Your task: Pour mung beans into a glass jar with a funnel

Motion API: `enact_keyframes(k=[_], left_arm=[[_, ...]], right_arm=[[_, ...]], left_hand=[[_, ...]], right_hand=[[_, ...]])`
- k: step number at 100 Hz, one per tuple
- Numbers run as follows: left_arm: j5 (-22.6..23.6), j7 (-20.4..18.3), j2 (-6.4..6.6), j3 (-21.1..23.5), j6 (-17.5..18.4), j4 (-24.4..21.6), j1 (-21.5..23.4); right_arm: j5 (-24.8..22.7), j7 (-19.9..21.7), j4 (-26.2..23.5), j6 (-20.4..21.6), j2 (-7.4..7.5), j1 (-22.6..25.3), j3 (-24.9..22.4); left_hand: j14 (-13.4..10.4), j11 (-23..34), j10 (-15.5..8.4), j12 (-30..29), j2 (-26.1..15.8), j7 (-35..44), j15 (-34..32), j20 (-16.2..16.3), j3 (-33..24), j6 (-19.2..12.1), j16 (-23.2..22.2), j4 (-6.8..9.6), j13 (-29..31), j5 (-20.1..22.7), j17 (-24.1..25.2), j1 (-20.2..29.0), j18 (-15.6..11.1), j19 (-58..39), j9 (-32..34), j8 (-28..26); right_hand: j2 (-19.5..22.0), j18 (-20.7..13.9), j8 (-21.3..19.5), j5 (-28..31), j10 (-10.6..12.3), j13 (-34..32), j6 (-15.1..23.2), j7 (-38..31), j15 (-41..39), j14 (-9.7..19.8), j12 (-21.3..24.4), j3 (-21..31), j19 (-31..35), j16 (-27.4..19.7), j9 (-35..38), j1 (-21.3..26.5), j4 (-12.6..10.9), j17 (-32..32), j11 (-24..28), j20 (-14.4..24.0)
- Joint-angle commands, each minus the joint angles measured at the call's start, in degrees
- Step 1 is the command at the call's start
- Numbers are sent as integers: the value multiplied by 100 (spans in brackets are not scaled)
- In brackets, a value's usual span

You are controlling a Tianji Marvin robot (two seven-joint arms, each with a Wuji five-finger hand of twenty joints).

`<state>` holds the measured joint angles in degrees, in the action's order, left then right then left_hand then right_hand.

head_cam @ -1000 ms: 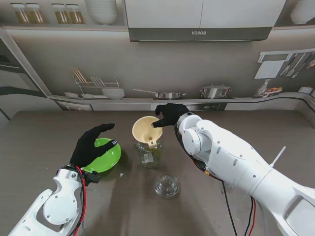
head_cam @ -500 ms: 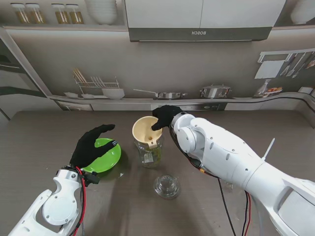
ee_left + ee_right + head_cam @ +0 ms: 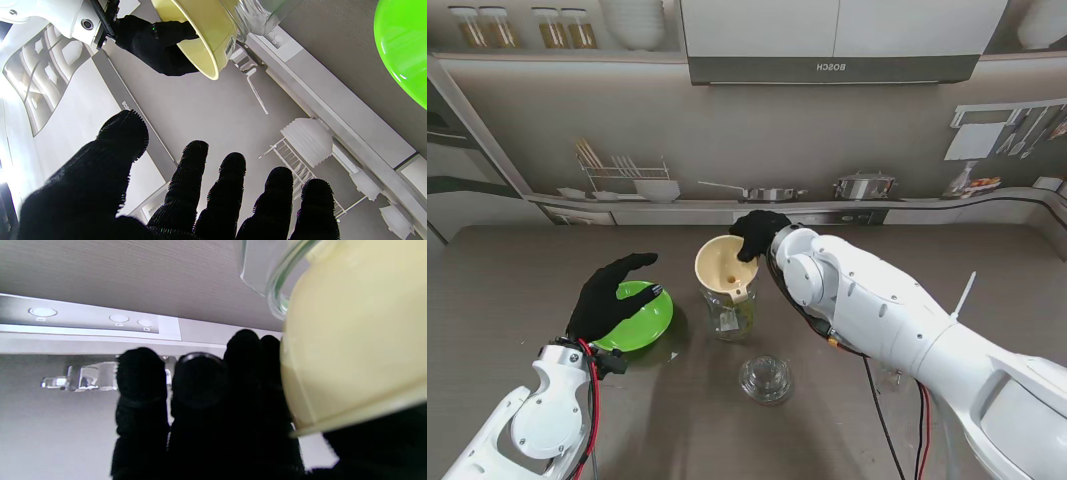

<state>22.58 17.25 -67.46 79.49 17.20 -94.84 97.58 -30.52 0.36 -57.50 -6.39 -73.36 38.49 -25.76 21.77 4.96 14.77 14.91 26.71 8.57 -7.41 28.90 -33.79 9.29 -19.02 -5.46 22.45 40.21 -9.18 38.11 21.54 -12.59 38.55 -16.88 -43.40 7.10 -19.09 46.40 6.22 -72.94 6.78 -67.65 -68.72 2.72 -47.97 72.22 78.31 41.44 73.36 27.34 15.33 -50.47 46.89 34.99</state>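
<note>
A cream funnel (image 3: pixel 724 268) sits in the mouth of a glass jar (image 3: pixel 732 312) at the table's middle; green beans show in the jar's lower part. My right hand (image 3: pixel 757 233) grips the funnel's far right rim, thumb inside the bowl, as the left wrist view shows on the funnel (image 3: pixel 203 36) and right hand (image 3: pixel 156 43). In the right wrist view the funnel (image 3: pixel 350 353) fills the side by my fingers (image 3: pixel 200 383). My left hand (image 3: pixel 610 295) hovers open, fingers spread, over the green bowl (image 3: pixel 645 322), which looks empty.
The jar's glass lid (image 3: pixel 766 378) lies on the table nearer to me than the jar. A raised counter ledge (image 3: pixel 827 212) with pots and a dish rack runs along the table's far edge.
My right hand has shifted slightly left along the funnel's rim, and the right forearm has swung with it. The funnel nudged a little left. The left hand stays over the bowl.
</note>
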Motion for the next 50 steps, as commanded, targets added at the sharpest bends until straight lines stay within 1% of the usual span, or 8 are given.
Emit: enact_keyframes(k=[1,11,24,36,50], left_arm=[[-30,-80,-22,12,-25,-87,28],[-44,-81,-23,14,-43,-99,34],[-64,-80,-26,13,-62,-112,38],[-75,-76,-29,16,-71,-118,42],[-92,-65,-34,18,-91,-127,47]], right_arm=[[-11,50,-140,31,7,41,-72],[-29,-106,-225,60,17,135,-203],[-67,-351,-394,84,38,313,-420],[-163,-427,-634,88,116,469,-605],[-262,-537,-966,36,209,723,-900]], left_hand=[[-105,9,-95,-11,-218,8,43,-29,111,-120,50,186,89,26,47,57,-206,198,101,-19],[-106,8,-105,-11,-245,10,46,-30,122,-123,50,189,90,36,43,66,-201,197,108,-20],[-99,8,-81,-11,-266,14,44,-32,143,-111,49,190,101,54,42,79,-196,197,119,-21],[-91,4,-79,-12,-293,5,48,-32,159,-104,50,192,97,37,40,84,-196,195,118,-19],[-95,7,-87,-11,-305,11,49,-33,171,-106,50,196,103,55,39,94,-193,195,132,-22]], right_hand=[[124,-250,-192,-46,139,-283,128,-350,-416,294,-220,388,350,199,322,237,194,-208,209,119],[144,-295,-310,-106,119,-280,75,-450,-919,369,-419,522,514,463,488,295,277,-459,324,278],[146,-243,-396,-158,30,-279,15,-547,-1393,423,-618,632,669,697,631,373,341,-698,460,490],[216,-245,-466,-206,29,-284,55,-581,-1518,488,-696,628,708,757,653,412,369,-790,504,572],[223,-220,-503,-228,16,-277,30,-589,-1563,461,-736,634,707,782,663,431,390,-829,519,633]])
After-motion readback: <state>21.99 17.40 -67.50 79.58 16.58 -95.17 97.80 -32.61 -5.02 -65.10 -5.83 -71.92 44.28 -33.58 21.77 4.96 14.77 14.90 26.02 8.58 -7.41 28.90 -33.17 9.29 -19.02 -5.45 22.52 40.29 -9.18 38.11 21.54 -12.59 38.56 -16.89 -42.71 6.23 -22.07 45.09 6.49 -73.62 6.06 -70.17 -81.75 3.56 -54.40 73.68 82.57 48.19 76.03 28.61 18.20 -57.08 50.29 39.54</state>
